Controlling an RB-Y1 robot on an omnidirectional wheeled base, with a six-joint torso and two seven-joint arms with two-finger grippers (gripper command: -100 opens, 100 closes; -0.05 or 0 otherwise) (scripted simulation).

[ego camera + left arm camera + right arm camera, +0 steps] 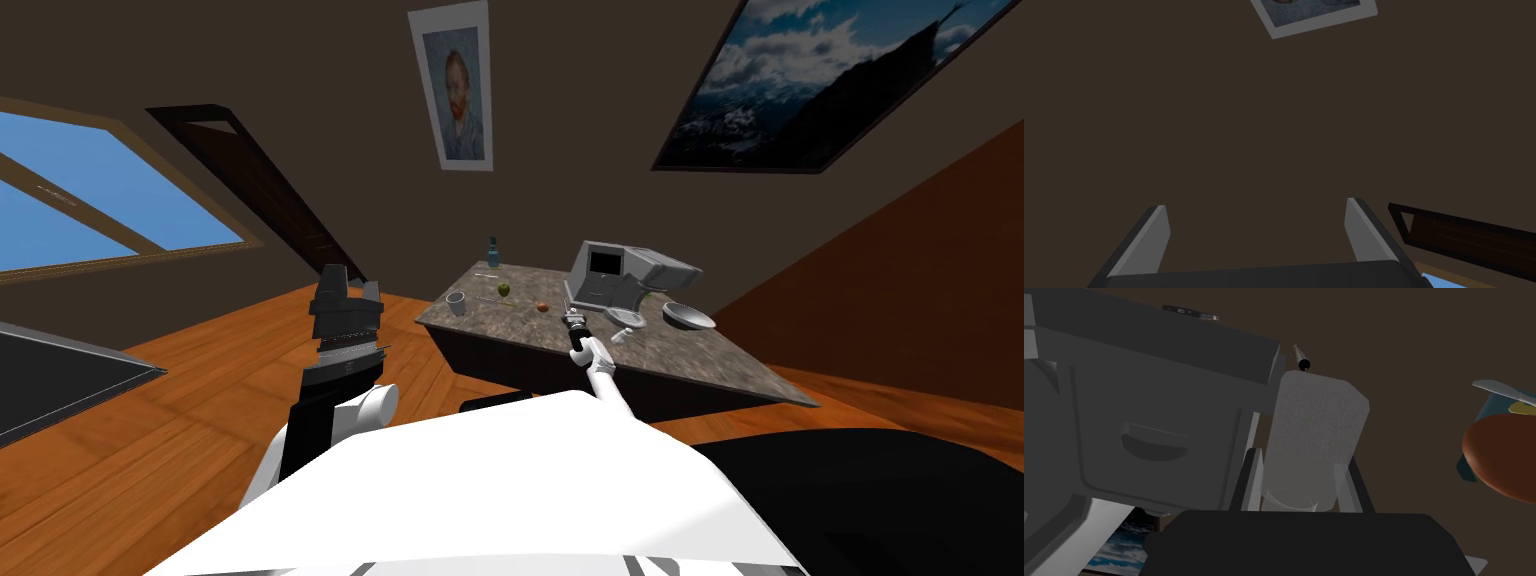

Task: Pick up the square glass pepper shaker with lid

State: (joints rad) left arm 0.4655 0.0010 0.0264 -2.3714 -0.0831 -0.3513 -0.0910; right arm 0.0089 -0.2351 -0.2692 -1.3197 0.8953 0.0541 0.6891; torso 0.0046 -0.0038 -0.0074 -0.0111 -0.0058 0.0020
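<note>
**Frosted grey shaker clamped in the right hand, long axis running along the fingers**

Frosted over most of its length and clear at one end, the pepper shaker (1316, 433) stands between the two fingers of the right hand (1302, 455), and they press its flat sides. Its long axis runs along the fingers. The clear glass end sits nearest the hand's dark body and the frosted end reaches past the fingertips. I cannot tell which end carries the lid, nor whether the base touches the counter.

A grey boxy appliance (1149, 413) stands just beside the shaker on one side. On the other side, well apart, are a red-brown round fruit (1499, 458) and a teal bottle (1469, 438). In my judgement the grasp is made and the lift comes next. It should go straight away from the appliance so the shaker does not brush that corner.

In the head view the right arm reaches to the middle of the frame, over the mottled grey stone counter (700, 360). A cup (456, 302) and a green apple (504, 290) lie left of centre, and a bowl (688, 316) lies right of centre.

The left hand (1255, 204) is raised at the left of centre, away from the counter, fingers spread and empty.

The floor is orange-brown wood (200, 430) and the walls are dark brown. A portrait (455, 85) hangs at the top centre, a landscape picture (820, 70) at the upper right, and a window (90, 200) is at the left.
</note>
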